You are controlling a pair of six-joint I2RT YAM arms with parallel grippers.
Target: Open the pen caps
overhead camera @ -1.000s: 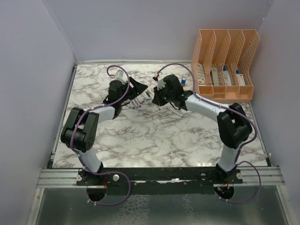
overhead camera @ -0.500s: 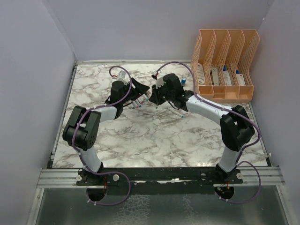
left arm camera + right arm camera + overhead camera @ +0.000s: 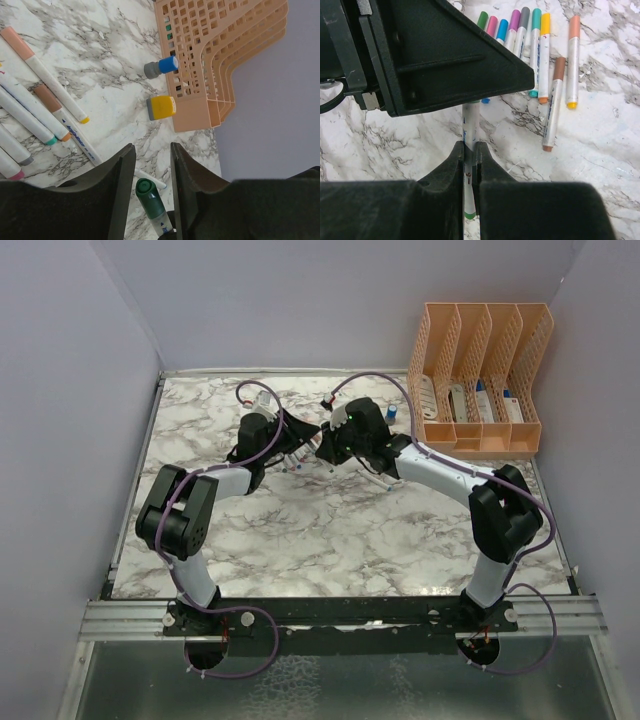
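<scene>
The right gripper (image 3: 470,152) clamps the pen (image 3: 470,122) barrel; the left gripper (image 3: 148,165) stands apart astride its green cap (image 3: 146,194). Likely light, stiff, slick plastic, so pinch the cap squarely.

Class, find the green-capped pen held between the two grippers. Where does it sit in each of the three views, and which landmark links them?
Top external: not discernible; look where the left gripper and right gripper meet.
Left wrist: green-capped pen, bottom centre, cap uppermost.
Right wrist: its white barrel, centre, clamped by the right gripper.
Shared landmark: the row of loose pens, seen in all three.
</scene>
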